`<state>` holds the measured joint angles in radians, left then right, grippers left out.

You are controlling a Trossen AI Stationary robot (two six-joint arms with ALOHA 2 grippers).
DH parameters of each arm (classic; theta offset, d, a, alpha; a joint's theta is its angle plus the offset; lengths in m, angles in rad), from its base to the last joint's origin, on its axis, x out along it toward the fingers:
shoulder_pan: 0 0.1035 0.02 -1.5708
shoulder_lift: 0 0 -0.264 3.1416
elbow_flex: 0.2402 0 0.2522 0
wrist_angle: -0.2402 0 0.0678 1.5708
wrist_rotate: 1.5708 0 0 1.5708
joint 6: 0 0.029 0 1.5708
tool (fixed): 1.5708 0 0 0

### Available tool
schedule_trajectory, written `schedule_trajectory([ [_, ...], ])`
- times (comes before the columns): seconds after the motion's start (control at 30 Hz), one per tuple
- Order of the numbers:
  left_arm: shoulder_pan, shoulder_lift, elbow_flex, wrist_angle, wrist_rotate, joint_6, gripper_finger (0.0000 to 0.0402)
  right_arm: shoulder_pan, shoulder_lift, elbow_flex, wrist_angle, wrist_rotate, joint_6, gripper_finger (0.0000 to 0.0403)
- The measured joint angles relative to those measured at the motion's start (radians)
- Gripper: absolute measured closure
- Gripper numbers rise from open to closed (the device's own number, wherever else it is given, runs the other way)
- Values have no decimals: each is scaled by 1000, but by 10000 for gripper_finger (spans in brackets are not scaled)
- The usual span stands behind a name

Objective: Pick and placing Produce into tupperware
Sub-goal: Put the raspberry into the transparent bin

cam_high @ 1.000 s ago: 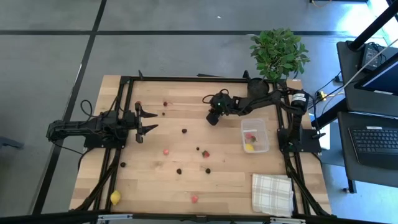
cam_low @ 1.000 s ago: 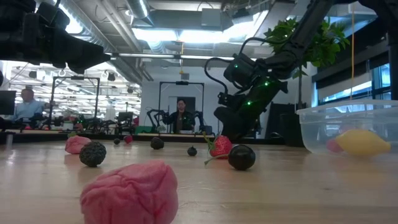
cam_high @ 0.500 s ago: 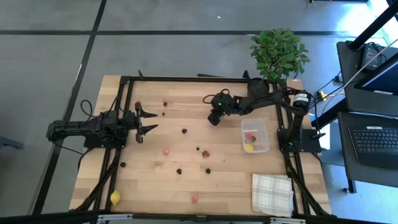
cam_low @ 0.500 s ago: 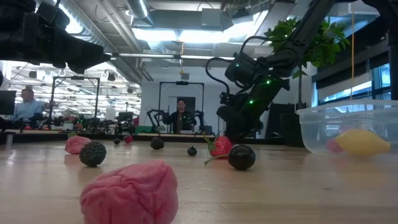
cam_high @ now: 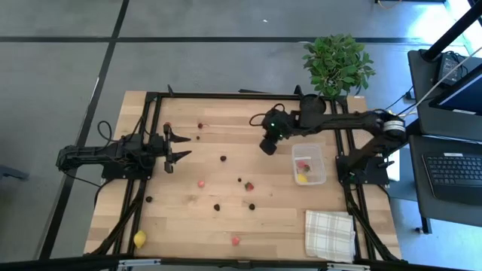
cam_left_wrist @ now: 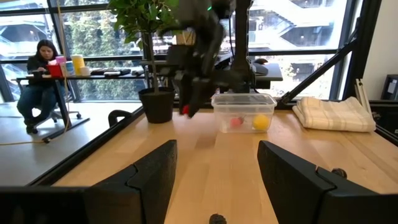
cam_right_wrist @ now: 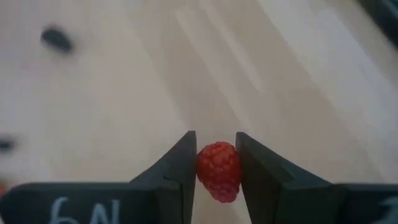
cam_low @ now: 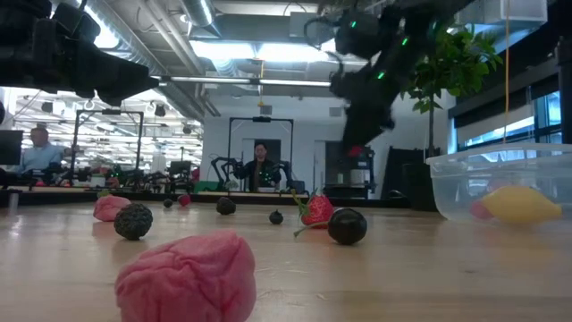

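1. Pale wood forms the bench [cam_high: 226,181], and a glazed workshop shows beyond it, where a person sits at a desk [cam_left_wrist: 38,81].
2. Right claw [cam_right_wrist: 216,163] is clenched on a red raspberry [cam_right_wrist: 218,170], pinched between its two fingers and lifted clear of the bench.
3. Seen from above, this right claw [cam_high: 268,144] hangs just at nine o'clock of the tupperware [cam_high: 309,163], near it but not over it.
4. Inside the clear tub lie a red piece [cam_high: 303,165] and a yellow one [cam_high: 302,178]; the low view shows the yellow piece [cam_low: 518,204] resting on the tub's floor.
5. Other produce is scattered at seven to nine o'clock of the claw: a strawberry [cam_high: 249,186], dark berries [cam_high: 217,206], a pink piece [cam_high: 202,183] and a lemon [cam_high: 139,239] far at the near corner.
6. Left claw [cam_high: 178,147] waits released at the bench's nine o'clock side.
7. To do this step well, I judge the berry should travel toward three o'clock at its present height, clear the tub's rim, stop over a bare patch of floor, then be let go low so the soft fruit neither bounces nor squashes.
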<state>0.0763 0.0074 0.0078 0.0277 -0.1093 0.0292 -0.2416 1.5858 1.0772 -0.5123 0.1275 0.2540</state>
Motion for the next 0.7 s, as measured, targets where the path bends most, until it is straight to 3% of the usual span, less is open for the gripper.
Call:
schedule_trajectory([
  [0.37,0,0,0,0,0,0,184,159,-176,44,-558,4,312,302],
  [0.7,0,0,0,0,0,0,184,240,-232,-154,-580,1,520,302],
])
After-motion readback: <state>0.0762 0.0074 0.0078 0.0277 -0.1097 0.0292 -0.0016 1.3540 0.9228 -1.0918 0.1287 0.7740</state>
